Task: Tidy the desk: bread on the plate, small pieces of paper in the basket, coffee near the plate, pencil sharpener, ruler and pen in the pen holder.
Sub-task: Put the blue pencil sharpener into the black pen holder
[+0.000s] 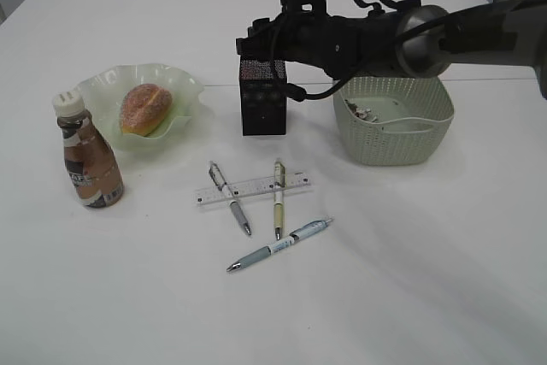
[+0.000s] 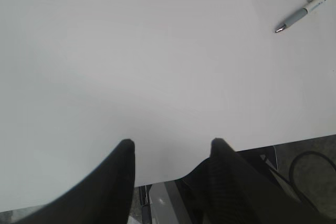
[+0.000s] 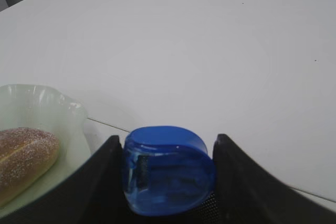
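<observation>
My right gripper (image 3: pixel 167 138) is opening around the blue pencil sharpener (image 3: pixel 168 169), just over the black mesh pen holder (image 1: pixel 263 100); the exterior view shows that gripper (image 1: pixel 261 50) above the box. The bread (image 1: pixel 145 108) lies on the green plate (image 1: pixel 184 91), with the coffee (image 1: pixel 90 156) standing at its left. Small pieces of paper (image 1: pixel 363 113) lie in the basket (image 1: pixel 393 126). Two pens lie across the clear ruler (image 1: pixel 252 190), and a third pen (image 1: pixel 282 245) lies nearer. My left gripper (image 2: pixel 172 142) hangs open and empty over the desk's (image 2: pixel 157 66) near edge.
The right arm (image 1: pixel 444 36) stretches from the right across the basket's top. In the right wrist view the plate's rim (image 3: pixel 68 108) and the bread (image 3: pixel 23 150) sit at lower left. Pen tips (image 2: pixel 310 9) show at the top right of the left wrist view.
</observation>
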Available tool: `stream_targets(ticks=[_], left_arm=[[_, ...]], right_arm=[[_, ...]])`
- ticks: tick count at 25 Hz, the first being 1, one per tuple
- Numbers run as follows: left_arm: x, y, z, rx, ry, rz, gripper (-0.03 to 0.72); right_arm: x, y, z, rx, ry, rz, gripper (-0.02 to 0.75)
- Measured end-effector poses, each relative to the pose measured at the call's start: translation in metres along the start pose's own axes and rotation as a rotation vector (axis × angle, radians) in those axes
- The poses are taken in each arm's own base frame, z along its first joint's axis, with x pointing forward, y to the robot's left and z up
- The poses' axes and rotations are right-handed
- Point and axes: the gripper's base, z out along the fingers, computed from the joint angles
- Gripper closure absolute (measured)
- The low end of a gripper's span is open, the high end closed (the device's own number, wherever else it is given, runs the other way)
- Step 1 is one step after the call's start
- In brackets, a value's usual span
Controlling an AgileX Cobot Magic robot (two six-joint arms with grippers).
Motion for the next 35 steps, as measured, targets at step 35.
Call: stream_targets(ticks=[35], left_arm=[[0.000, 0.000, 0.000, 0.000, 0.000, 0.000, 0.347]], right_arm=[[0.007, 0.001, 0.000, -0.013, 0.083, 0.045, 0.293]])
